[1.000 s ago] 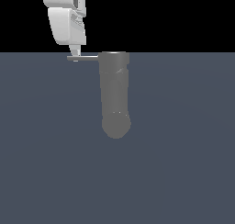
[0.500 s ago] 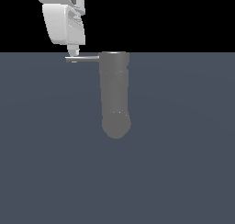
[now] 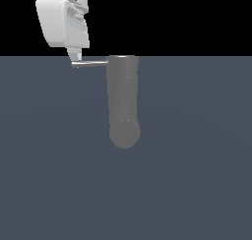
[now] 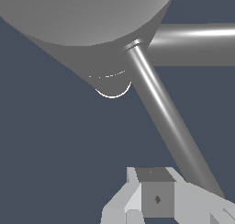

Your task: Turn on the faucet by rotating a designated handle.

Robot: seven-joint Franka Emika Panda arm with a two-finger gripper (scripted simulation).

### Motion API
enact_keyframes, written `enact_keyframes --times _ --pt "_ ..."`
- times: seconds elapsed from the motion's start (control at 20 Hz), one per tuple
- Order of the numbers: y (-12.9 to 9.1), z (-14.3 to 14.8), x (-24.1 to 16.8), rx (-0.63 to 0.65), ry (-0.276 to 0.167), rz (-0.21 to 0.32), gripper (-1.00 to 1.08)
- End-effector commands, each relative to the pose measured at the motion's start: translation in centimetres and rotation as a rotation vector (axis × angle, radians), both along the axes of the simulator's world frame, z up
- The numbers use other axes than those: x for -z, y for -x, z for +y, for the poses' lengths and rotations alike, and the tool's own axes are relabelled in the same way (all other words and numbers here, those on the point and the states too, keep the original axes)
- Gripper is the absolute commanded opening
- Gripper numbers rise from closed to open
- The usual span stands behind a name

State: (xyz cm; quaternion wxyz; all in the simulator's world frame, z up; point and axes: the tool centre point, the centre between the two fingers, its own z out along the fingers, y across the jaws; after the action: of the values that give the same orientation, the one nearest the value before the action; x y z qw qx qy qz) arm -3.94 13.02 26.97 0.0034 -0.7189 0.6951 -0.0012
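No readable text, label or number anywhere

One faucet [image 3: 123, 101], a thick grey cylinder with a rounded end, alone on the dark blue-grey surface [image 3: 197, 185]. One handle [image 3: 91, 63], a thin grey rod jutting sideways from the cylinder's rim end; a second, thicker grey bar [image 4: 197, 44] also visible in the wrist view, running off from the same junction. One white gripper [image 3: 75, 57] on one arm, with only one finger [image 4: 156, 198] clearly countable up close.
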Motion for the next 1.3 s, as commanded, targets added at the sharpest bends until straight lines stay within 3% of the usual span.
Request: enact_keyframes --times 0.0,0.2,1.25 --pt "1.0 -0.4 0.0 0.004 0.003 0.007 -1.00" --pt "1.1 -0.1 0.0 0.000 0.005 0.000 -1.00" --pt "6.1 -5.7 0.0 0.002 0.004 0.004 -1.00"
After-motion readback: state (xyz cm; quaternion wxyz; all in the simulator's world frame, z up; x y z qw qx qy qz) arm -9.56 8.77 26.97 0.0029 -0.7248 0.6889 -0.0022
